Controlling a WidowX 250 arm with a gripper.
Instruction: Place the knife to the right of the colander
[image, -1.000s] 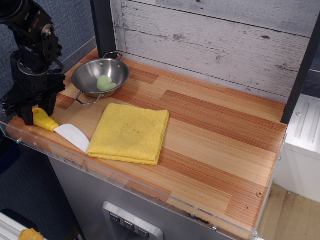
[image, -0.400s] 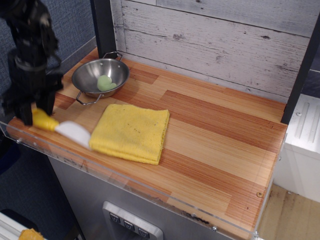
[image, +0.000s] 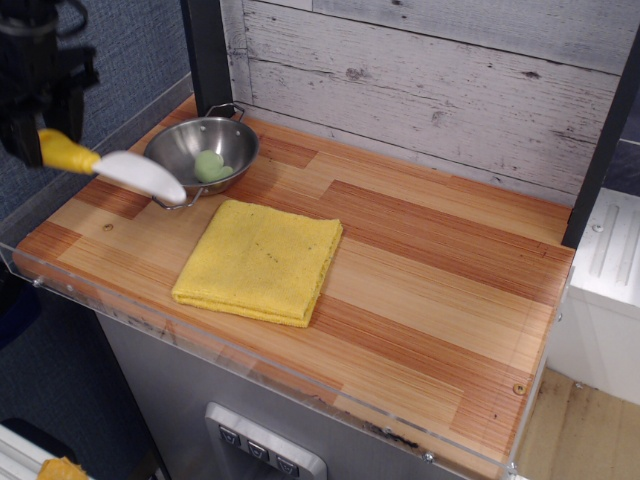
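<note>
Gripper (image: 42, 140) at far left, black, raised above the counter (image: 430, 290), fingers pinched on the yellow handle of the knife (image: 115, 165). Knife is off the surface, held in the air, handle at left inside the claw, white blade sticking out to the right and slightly down. Blade tip sits in front of the colander's (image: 180, 150) left-front rim in this view, near its front wire handle; cannot tell if it touches. Colander stands upright at the back-left corner of the counter, just by the dark post (image: 208, 55), one loop handle toward the back, one toward the front. A pale green ball (image: 209, 165) lies inside it. Yellow cloth (image: 260, 262), folded, lies flat just in front and to the right of the colander, close to its front handle, apart from the knife. Rest of the wooden top to the right of the colander and cloth is bare striped wood. White weathered plank wall (image: 430, 80) behind. Clear plastic lip (image: 250, 365) runs along the front edge of the counter. Gripper upper body is cut off by the frame edge at top left.
</note>
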